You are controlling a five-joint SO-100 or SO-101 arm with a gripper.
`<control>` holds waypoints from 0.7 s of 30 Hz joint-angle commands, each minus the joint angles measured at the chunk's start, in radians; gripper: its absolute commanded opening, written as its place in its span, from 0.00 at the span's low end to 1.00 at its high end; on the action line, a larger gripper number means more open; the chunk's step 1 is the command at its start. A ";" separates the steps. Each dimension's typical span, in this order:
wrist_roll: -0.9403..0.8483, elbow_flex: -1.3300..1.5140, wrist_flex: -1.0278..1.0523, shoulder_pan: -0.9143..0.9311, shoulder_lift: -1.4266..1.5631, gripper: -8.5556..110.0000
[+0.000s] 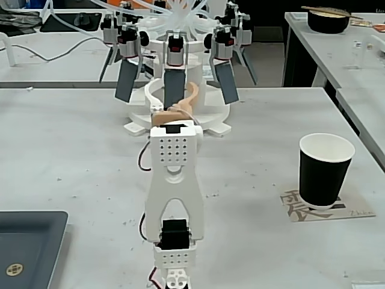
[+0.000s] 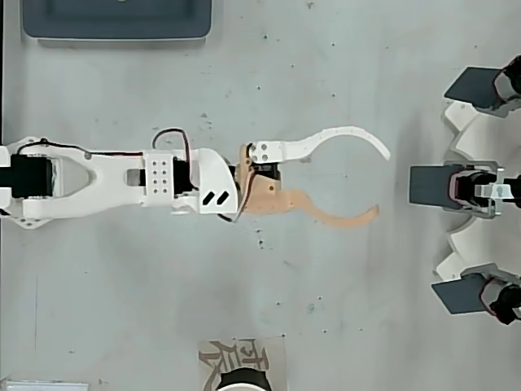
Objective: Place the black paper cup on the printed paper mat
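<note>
Cup (image 1: 325, 170) stands on mat (image 1: 325, 208); claw (image 2: 383, 182) spread.

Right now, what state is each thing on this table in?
Black paper cup: upright, empty, standing on the mat.
Printed paper mat: flat on the table, partly under the cup.
Gripper: open, holding nothing, apart from the cup.
Grey tray: flat by the table edge.

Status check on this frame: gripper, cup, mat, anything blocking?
Gripper open, empty, away from cup. Black paper cup upright on printed paper mat. Nothing in the way.
</note>
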 commanded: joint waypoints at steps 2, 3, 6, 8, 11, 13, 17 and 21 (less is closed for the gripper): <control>0.006 -0.069 -0.002 -0.018 -0.011 0.17; 0.006 -0.077 -0.002 -0.018 -0.018 0.17; 0.006 -0.109 -0.002 -0.018 -0.044 0.17; 0.006 -0.132 -0.002 -0.018 -0.061 0.16; 0.005 -0.155 0.000 -0.018 -0.086 0.16; 0.003 -0.164 0.000 -0.017 -0.098 0.15; 0.000 -0.179 0.000 -0.014 -0.115 0.15; -0.002 -0.183 0.000 -0.011 -0.129 0.15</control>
